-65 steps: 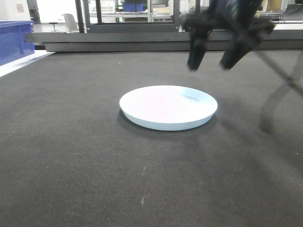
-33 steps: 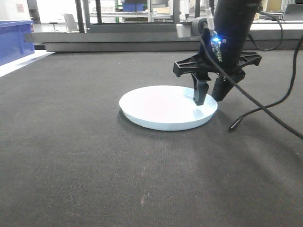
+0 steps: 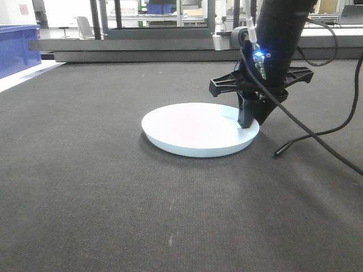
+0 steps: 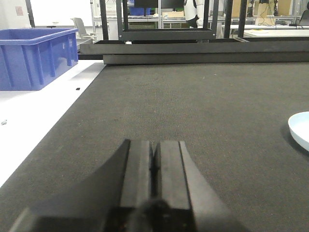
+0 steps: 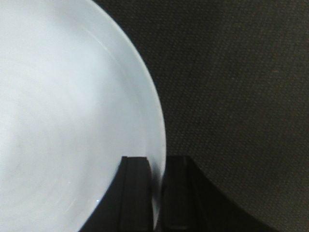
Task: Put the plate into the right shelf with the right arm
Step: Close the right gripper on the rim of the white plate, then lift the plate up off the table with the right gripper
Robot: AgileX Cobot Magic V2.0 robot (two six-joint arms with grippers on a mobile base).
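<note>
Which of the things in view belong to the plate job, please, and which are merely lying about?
Job in hand:
- plate
- right gripper, shut on the plate's rim

Lying about:
- blue bin
- left gripper, shut on nothing
- black cable trailing on the mat

From the left wrist, only a sliver of the plate (image 4: 300, 129) shows before the right edge cuts it off. At the right gripper (image 5: 155, 163), the rim passes between the jaws and is lost from sight there. The blue bin (image 3: 17, 48) runs off the front view's left edge.
</note>
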